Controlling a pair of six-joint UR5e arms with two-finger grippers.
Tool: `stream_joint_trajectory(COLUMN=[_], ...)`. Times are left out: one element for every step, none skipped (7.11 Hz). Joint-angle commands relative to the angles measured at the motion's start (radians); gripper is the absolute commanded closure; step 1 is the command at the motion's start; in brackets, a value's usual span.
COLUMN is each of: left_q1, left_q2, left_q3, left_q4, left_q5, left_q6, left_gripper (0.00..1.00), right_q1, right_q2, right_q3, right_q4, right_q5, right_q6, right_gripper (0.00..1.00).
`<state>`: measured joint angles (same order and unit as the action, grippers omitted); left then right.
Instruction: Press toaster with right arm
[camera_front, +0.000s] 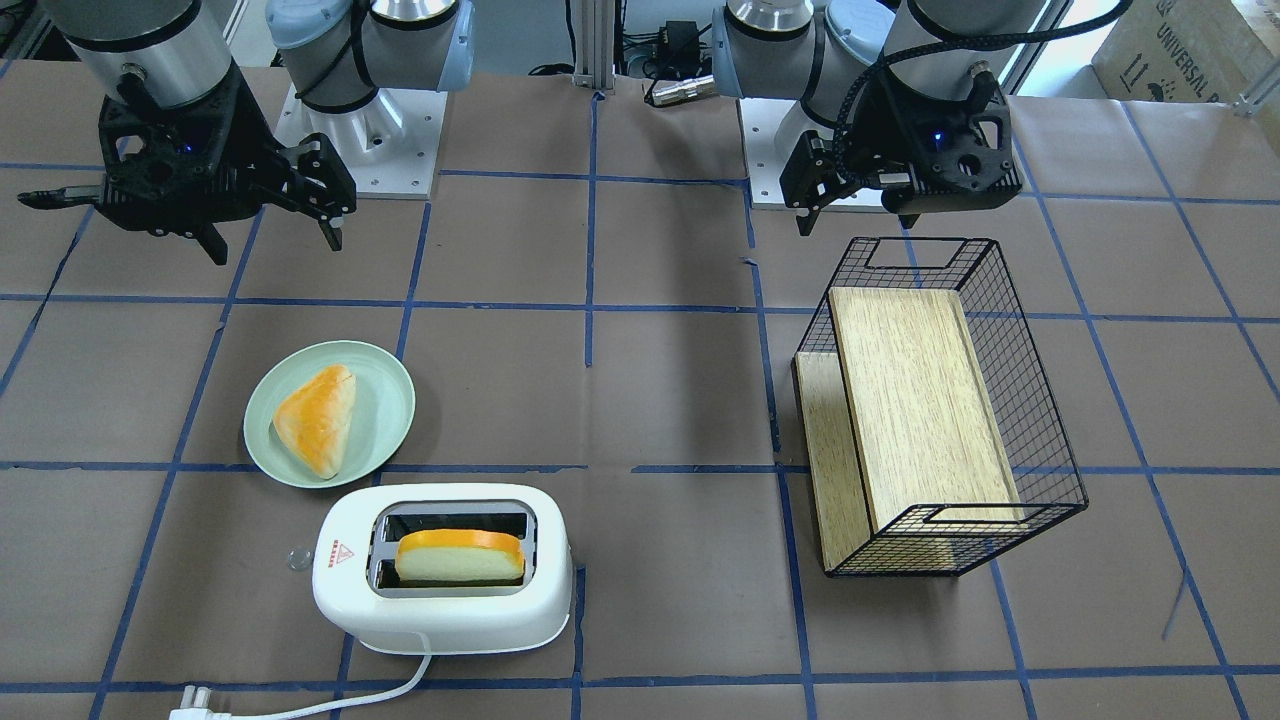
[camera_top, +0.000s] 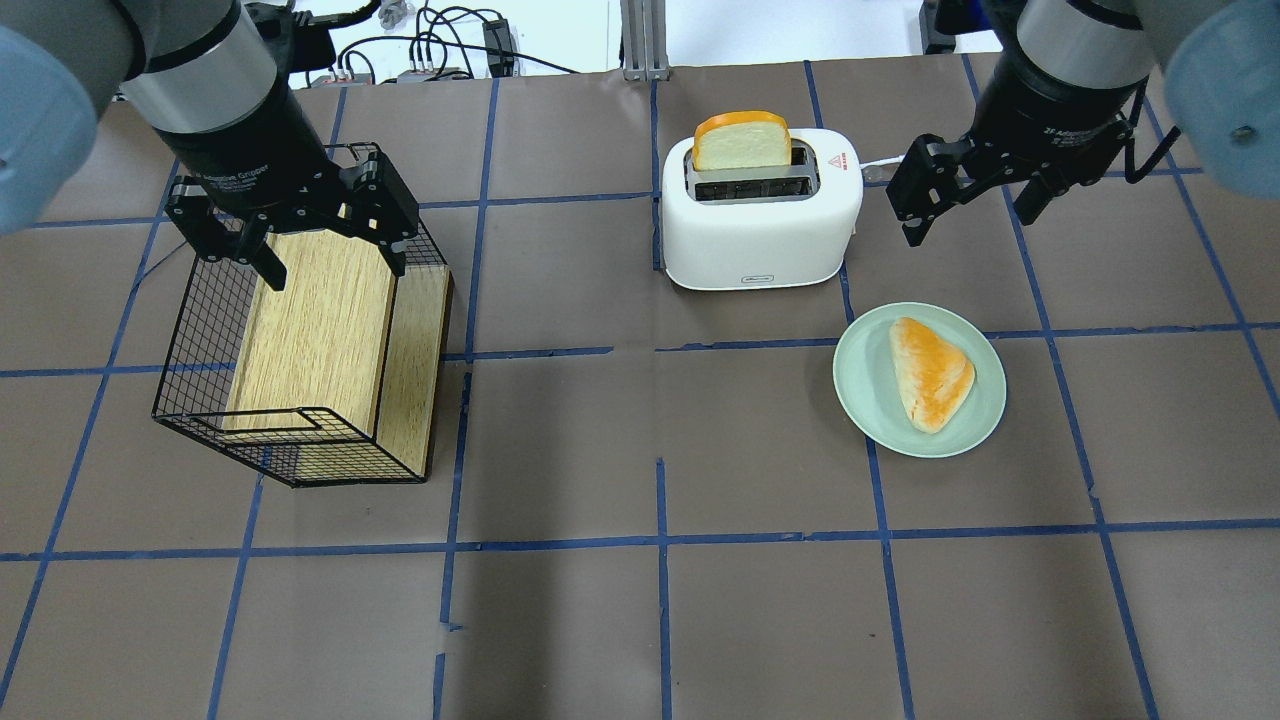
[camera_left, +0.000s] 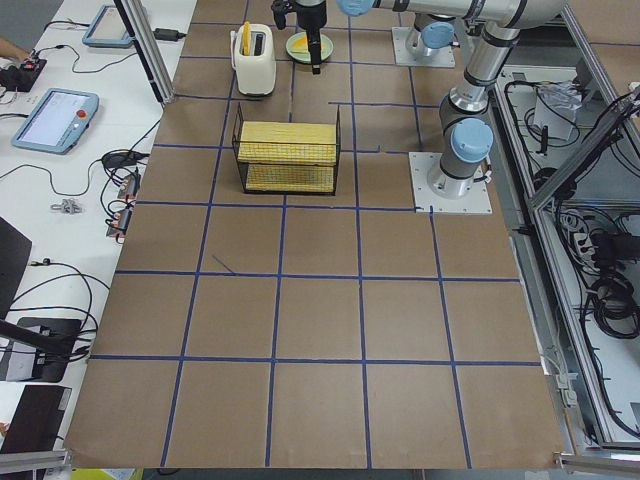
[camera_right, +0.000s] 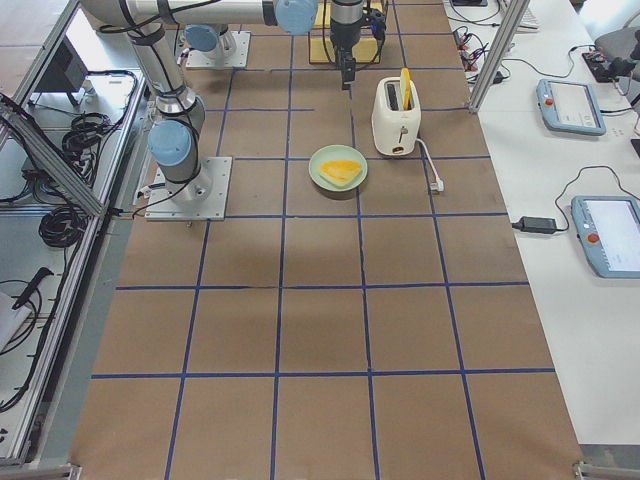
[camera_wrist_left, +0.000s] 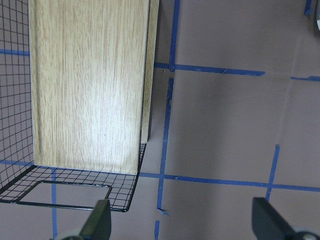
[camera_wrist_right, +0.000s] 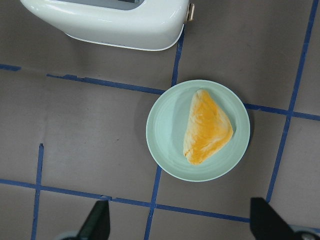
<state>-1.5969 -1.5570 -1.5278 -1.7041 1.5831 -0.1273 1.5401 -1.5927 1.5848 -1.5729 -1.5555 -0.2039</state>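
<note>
Brown-papered table (camera_top: 660, 620) bears the glossy, likely light, slide-prone toaster (camera_top: 760, 235); the spread, empty right gripper (camera_top: 968, 222) should press its end knob (camera_front: 297, 558) downward.

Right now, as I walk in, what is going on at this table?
The robot is to press the toaster with its right arm, and this is not yet done. That arm hovers with open jaws beside the toaster's end, near the green plate with a bun, touching nothing. A bread slice stands high out of one slot. The left arm hangs with open jaws over the wire basket, holding nothing.
</note>
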Motion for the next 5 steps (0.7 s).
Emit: stream_joint_trajectory(left_q1=[0.000,0.000,0.000,0.000,0.000], left_q2=[0.000,0.000,0.000,0.000,0.000], left_q3=[0.000,0.000,0.000,0.000,0.000], left_q4=[0.001,0.001,0.000,0.000,0.000], left_q5=[0.000,0.000,0.000,0.000,0.000], left_q6=[0.000,0.000,0.000,0.000,0.000], left_gripper=[0.00,0.00,0.00,0.00,0.00], right_q1=[-0.001,-0.005,-0.008,-0.014,-0.026], right_q2=[0.002,0.002,0.003,0.011,0.029], right_q3=[0.003,0.003,0.003,-0.002,-0.015], right_q4=[-0.001,0.001,-0.005,-0.007,-0.010], right_q5=[0.002,0.011,0.015,0.020,0.025], right_q6=[-0.002,-0.003,-0.003,-0.011,-0.014], right_gripper=[0.00,0.00,0.00,0.03,0.26])
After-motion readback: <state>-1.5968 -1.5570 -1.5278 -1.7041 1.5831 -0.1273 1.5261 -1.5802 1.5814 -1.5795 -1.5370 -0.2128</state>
